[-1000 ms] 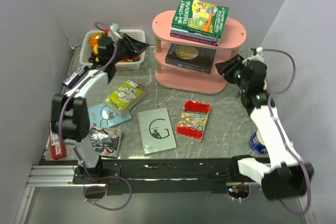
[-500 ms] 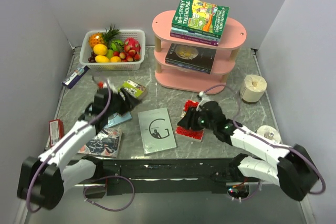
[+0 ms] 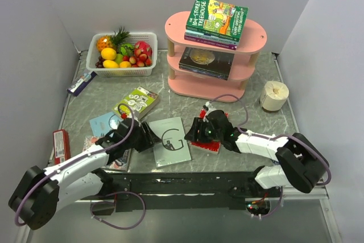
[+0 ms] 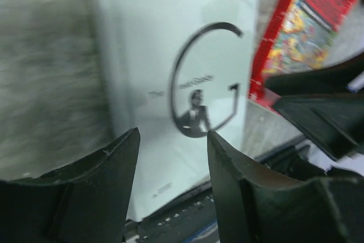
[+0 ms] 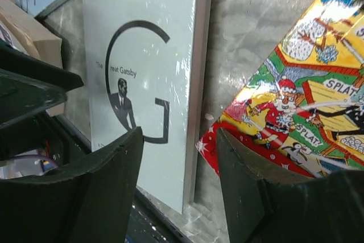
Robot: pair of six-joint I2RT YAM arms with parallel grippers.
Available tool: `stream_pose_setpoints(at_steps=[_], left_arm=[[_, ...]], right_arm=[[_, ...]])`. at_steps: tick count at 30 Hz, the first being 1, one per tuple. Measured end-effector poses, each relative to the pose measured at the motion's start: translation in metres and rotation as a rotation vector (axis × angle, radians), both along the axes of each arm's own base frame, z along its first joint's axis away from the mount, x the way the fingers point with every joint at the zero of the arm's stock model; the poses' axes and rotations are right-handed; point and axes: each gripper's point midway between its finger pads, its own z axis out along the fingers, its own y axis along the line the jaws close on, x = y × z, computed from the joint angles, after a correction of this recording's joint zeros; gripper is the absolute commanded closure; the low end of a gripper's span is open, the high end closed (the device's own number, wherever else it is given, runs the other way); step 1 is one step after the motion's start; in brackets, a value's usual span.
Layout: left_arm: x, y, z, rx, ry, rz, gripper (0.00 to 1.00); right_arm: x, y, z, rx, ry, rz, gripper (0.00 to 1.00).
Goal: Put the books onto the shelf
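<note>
The grey "G" book [image 3: 170,141] lies flat near the table's front edge, with the red cartoon book [image 3: 210,132] to its right. My left gripper [image 3: 150,138] hovers open at the G book's [image 4: 170,55] left edge with nothing between its fingers [image 4: 122,163]. Between the two books, at the G book's [image 5: 142,55] right edge, my right gripper [image 3: 193,132] stands open and empty beside the red book [image 5: 307,101]. The pink shelf [image 3: 250,38] holds a Treehouse stack [image 3: 219,18] on top and dark books [image 3: 205,62] on its middle tier. A green-white book [image 3: 136,102] and a light blue one [image 3: 104,122] lie at the left.
A white fruit basket [image 3: 149,71] stands at the back left. A blue-white carton [image 3: 81,82] and a small red box [image 3: 60,145] lie along the left wall. A paper roll [image 3: 274,95] sits right of the shelf. A dark-covered book [image 3: 116,163] is partly under my left arm.
Both arms have come down from the back of the table to the front. Over the last half second the left gripper moved right to the G book, the right slightly left.
</note>
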Motion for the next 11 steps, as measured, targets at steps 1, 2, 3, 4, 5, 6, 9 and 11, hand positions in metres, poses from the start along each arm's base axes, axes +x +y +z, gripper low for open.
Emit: stream_pose_setpoints(at_steps=[1, 2, 3, 4, 5, 6, 9, 11], left_arm=[[-0.001, 0.004, -0.003, 0.013, 0.007, 0.016, 0.39], [-0.001, 0.007, -0.004, 0.023, 0.007, 0.033, 0.35], [-0.002, 0.011, -0.002, 0.03, 0.001, 0.049, 0.34], [-0.001, 0.015, 0.001, 0.035, -0.012, 0.065, 0.33], [0.0, 0.018, 0.006, 0.035, -0.035, 0.084, 0.32], [0.002, 0.022, 0.014, 0.03, -0.064, 0.103, 0.32], [0.006, 0.03, 0.031, 0.014, -0.133, 0.145, 0.36], [0.008, 0.033, 0.04, -0.004, -0.172, 0.162, 0.31]], right_arm=[[0.001, 0.0, 0.002, -0.002, -0.008, -0.006, 0.39], [0.002, -0.001, 0.004, -0.005, -0.018, -0.015, 0.39], [0.003, -0.003, 0.006, -0.013, -0.031, -0.024, 0.39], [0.004, -0.005, 0.009, -0.018, -0.041, -0.031, 0.39], [0.004, -0.007, 0.014, -0.021, -0.062, -0.038, 0.39], [0.004, -0.01, 0.021, -0.023, -0.083, -0.043, 0.39], [0.004, -0.015, 0.04, -0.019, -0.153, -0.05, 0.39], [0.004, -0.02, 0.053, -0.012, -0.202, -0.057, 0.39]])
